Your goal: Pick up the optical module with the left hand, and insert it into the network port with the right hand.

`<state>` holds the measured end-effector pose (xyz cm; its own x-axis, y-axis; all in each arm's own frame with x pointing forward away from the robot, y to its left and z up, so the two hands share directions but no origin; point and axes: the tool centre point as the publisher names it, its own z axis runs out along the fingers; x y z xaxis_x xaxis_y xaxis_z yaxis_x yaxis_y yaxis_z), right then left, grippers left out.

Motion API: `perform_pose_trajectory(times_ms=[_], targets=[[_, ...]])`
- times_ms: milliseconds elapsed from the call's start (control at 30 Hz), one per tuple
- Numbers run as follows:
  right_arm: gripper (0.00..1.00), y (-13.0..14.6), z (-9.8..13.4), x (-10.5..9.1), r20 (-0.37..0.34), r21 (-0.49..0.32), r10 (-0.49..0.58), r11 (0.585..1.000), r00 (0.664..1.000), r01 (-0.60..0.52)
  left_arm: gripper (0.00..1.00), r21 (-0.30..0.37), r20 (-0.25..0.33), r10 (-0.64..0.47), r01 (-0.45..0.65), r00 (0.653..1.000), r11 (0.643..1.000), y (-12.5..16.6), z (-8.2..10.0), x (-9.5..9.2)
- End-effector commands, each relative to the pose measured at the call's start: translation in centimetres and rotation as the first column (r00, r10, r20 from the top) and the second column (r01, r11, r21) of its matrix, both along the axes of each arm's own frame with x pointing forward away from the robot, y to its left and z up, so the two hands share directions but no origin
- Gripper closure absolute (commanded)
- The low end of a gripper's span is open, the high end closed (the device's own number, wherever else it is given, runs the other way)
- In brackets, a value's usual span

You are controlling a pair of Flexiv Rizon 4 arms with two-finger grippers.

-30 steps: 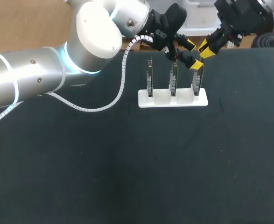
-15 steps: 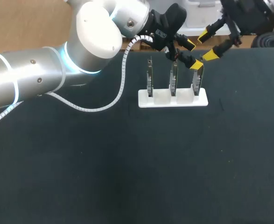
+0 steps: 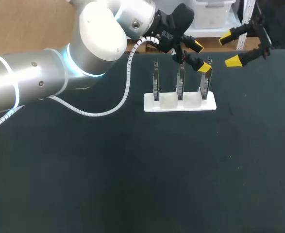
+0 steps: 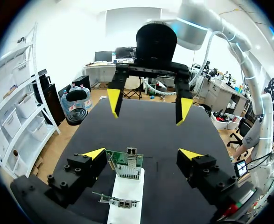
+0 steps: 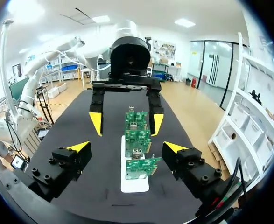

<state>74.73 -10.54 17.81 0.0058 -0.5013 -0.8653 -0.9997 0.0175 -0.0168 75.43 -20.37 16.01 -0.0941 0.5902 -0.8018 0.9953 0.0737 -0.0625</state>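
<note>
A black table (image 3: 132,170) fills the head view. The large left arm (image 3: 45,73) comes in from the left and has not moved; its left gripper (image 3: 200,57) hangs with fingers spread wide and nothing in them, just above the last card in a row. The right gripper (image 3: 231,48), which a second ago was down at that same card, has drawn back toward the table's far right edge, its fingers also wide apart and empty. In the middle stands a white holder (image 3: 167,103) with three upright circuit cards; the right-hand card (image 3: 204,85) lies between the left gripper's fingers, close to one of them. A small metal piece, probably the optical module (image 4: 131,151), sticks up from the network port (image 4: 128,171) on that card, though I cannot be certain. If so, the module is only part-way in and the right gripper has backed off to close and come back to push it. The left gripper, close over the card, is what stands nearest in the way.
</note>
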Motion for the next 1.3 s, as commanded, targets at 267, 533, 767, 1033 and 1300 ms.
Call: perform_pose_trajectory(times_ms=[267, 533, 767, 1033, 1300], targets=[[1.0, -0.8, -0.3, 0.0, 0.018, 0.028, 0.0, 1.0, 1.0, -0.001, 0.0, -0.003, 0.003, 0.002, -0.002, 1.0, 1.0, 0.1, 0.0, -0.2], [1.0, -0.7, -0.3, 0.4, 0.021, -0.002, -0.009, 1.0, 1.0, 0.009, 0.0, -0.003, 0.003, 0.002, -0.002, 1.0, 1.0, 0.1, 0.0, -0.2], [1.0, 0.7, -0.2, 1.1, 0.029, -0.012, 0.017, 1.0, 0.999, -0.016, 0.0, -0.003, 0.003, 0.002, -0.002, 1.0, 1.0, 0.1, 0.0, -0.2], [1.0, 2.0, -0.9, 1.4, 0.016, -0.03, 0.035, 0.999, 0.999, -0.034, 0.0, -0.003, 0.003, 0.002, -0.002, 1.0, 1.0, 0.1, 0.0, -0.2], [1.0, 3.2, -1.4, 1.7, 0.013, -0.033, 0.044, 0.998, 0.999, -0.044, 0.0, -0.003, 0.003, 0.002, -0.002, 1.0, 1.0, 0.1, 0.0, -0.2]])
